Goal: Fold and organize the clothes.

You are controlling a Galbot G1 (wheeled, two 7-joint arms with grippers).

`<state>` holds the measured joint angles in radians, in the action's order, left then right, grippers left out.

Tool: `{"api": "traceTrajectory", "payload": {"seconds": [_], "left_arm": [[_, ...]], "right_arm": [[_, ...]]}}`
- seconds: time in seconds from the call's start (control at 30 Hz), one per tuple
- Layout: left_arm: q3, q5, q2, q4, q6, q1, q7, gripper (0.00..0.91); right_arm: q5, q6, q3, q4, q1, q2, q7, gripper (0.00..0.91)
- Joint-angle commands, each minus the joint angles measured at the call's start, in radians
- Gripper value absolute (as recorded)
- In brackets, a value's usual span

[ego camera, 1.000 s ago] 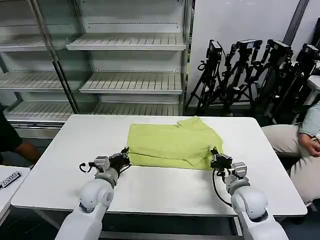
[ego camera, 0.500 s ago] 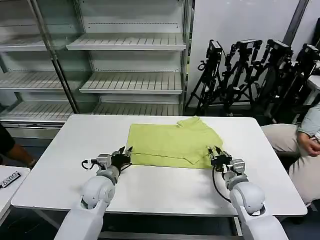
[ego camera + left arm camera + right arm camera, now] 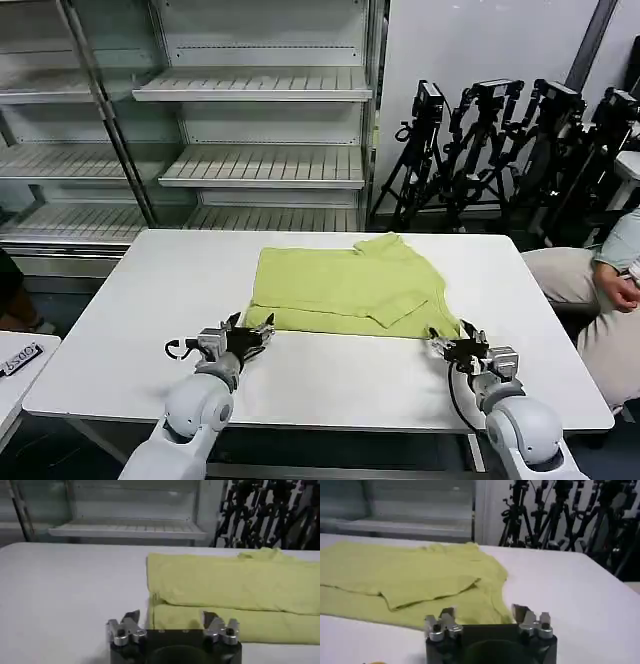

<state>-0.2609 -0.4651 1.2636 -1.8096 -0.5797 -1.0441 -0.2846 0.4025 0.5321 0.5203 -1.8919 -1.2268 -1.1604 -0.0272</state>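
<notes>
Lying folded on the table [image 3: 130, 330], the T-shirt [image 3: 345, 290] faces both spread pincers, left [image 3: 248, 335] and right [image 3: 452, 347].

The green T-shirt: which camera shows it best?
The head view: the whole folded T-shirt lies in sight on the white table, with the open left gripper and open right gripper at its near edge. The left wrist view shows its near folded edge, the right wrist view its sleeve end.
</notes>
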Motion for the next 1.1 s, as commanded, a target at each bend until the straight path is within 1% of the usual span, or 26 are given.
{"api": "traceTrajectory", "payload": {"seconds": [0.03, 0.07, 0.17, 0.2, 0.3, 0.4, 0.43, 0.47, 0.5, 0.57, 0.67, 0.73, 0.9, 0.97, 1.0, 1.03, 1.07, 1.1], "left_arm": [[0.011, -0.009, -0.001, 0.006, 0.000, -0.011, -0.038, 0.010], [0.012, -0.008, -0.001, 0.009, 0.000, -0.009, -0.037, 0.020], [0.016, -0.009, -0.002, 0.018, 0.001, -0.011, -0.024, 0.010], [0.018, -0.010, -0.003, 0.011, 0.001, -0.020, -0.019, 0.010], [0.022, 0.002, -0.011, -0.030, 0.001, -0.058, 0.012, 0.000], [0.013, 0.000, -0.021, -0.065, 0.002, -0.085, 0.039, 0.000], [0.005, -0.003, -0.029, -0.095, 0.002, -0.106, 0.054, 0.000], [-0.013, 0.000, -0.029, -0.132, 0.002, -0.131, 0.064, 0.000], [-0.029, 0.010, -0.047, -0.164, 0.002, -0.169, 0.069, 0.000], [-0.071, 0.014, -0.068, -0.228, 0.003, -0.254, 0.084, 0.000], [-0.157, 0.014, -0.096, -0.310, 0.004, -0.378, 0.098, 0.000], [-0.193, 0.014, -0.117, -0.357, 0.020, -0.457, 0.092, 0.000], [-0.238, 0.018, -0.126, -0.455, 0.039, -0.588, 0.081, 0.000], [-0.230, 0.041, -0.120, -0.476, 0.039, -0.624, 0.082, 0.010], [-0.229, 0.044, -0.119, -0.481, 0.036, -0.630, 0.082, 0.060], [-0.229, 0.048, -0.118, -0.489, 0.031, -0.635, 0.081, 0.816], [-0.233, 0.057, -0.118, -0.504, 0.013, -0.646, 0.079, 0.907], [-0.236, 0.068, -0.119, -0.511, 0.005, -0.652, 0.079, 0.907]], "right_arm": [[0.042, 0.016, 0.023, 0.001, -0.036, 0.008, -0.002, 0.000], [0.047, 0.017, 0.023, 0.005, -0.033, 0.008, -0.001, 0.000], [0.064, 0.018, 0.017, 0.018, -0.024, 0.009, 0.006, 0.000], [0.073, 0.012, 0.016, 0.022, -0.024, 0.009, 0.022, 0.000], [0.075, -0.005, 0.012, 0.017, -0.042, 0.002, 0.033, 0.000], [0.065, -0.015, 0.017, -0.026, -0.082, -0.002, 0.033, 0.000], [0.055, -0.029, 0.029, -0.065, -0.116, -0.001, 0.047, 0.000], [0.034, -0.039, 0.043, -0.106, -0.148, -0.001, 0.058, 0.000], [0.020, -0.044, 0.059, -0.140, -0.191, -0.001, 0.063, 0.000], [0.016, -0.051, 0.082, -0.209, -0.269, -0.003, 0.058, 0.000], [-0.029, -0.081, 0.106, -0.275, -0.368, -0.014, 0.053, 0.000], [-0.036, -0.095, 0.124, -0.317, -0.430, -0.017, 0.052, 0.000], [-0.051, -0.111, 0.142, -0.405, -0.553, -0.025, 0.048, 0.000], [-0.058, -0.121, 0.139, -0.428, -0.593, -0.031, 0.047, 0.000], [-0.057, -0.119, 0.138, -0.439, -0.605, -0.033, 0.044, 0.000], [-0.056, -0.117, 0.140, -0.446, -0.613, -0.034, 0.042, 0.897], [-0.057, -0.115, 0.142, -0.456, -0.623, -0.033, 0.041, 0.907], [-0.057, -0.112, 0.144, -0.461, -0.628, -0.032, 0.039, 0.907]]}}
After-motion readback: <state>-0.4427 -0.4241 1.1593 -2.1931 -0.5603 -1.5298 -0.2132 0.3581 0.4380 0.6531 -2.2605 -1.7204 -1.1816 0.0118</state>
